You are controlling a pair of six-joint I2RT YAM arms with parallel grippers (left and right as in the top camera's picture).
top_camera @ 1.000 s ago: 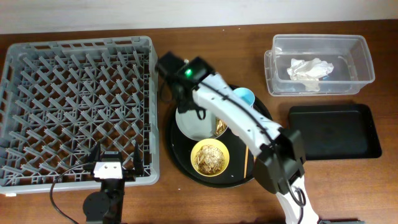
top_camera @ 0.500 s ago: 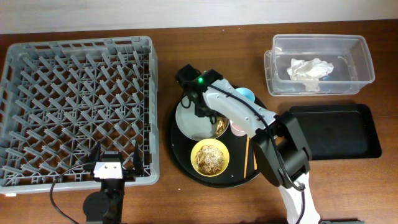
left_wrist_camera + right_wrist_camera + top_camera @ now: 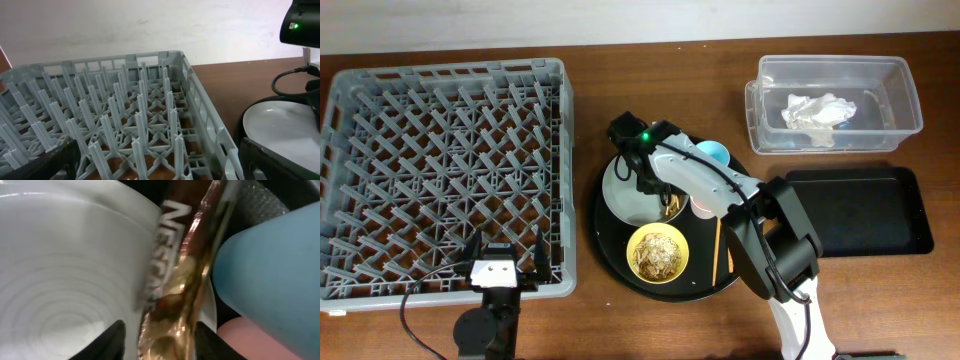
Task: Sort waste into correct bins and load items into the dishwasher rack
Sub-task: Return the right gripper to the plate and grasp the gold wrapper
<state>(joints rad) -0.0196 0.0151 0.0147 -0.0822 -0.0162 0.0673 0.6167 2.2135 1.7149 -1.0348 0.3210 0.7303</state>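
The grey dishwasher rack (image 3: 440, 170) fills the left, empty; it also shows in the left wrist view (image 3: 125, 115). The grey plate (image 3: 625, 195), light-blue cup (image 3: 713, 152), pink cup (image 3: 701, 207), yellow bowl (image 3: 658, 252) with food scraps and chopsticks (image 3: 719, 250) sit on the round black tray. A gold-brown Nescafe wrapper (image 3: 185, 280) lies on the plate's (image 3: 65, 280) right edge. My right gripper (image 3: 660, 195) is low over it, its fingers (image 3: 162, 342) open on either side. My left gripper (image 3: 503, 262) is open at the rack's front edge. The napkin (image 3: 817, 112) lies in the clear tub (image 3: 905, 100).
The shallow black rectangular tray (image 3: 860, 215) lies right of the round black tray (image 3: 610, 250), below the tub. In the right wrist view the blue cup (image 3: 275, 265) and pink cup (image 3: 250, 340) stand close to the right of the wrapper.
My right arm has drawn back from near the rack's far right corner and come down over the plate, with its fingers around the wrapper. The left arm has not moved.
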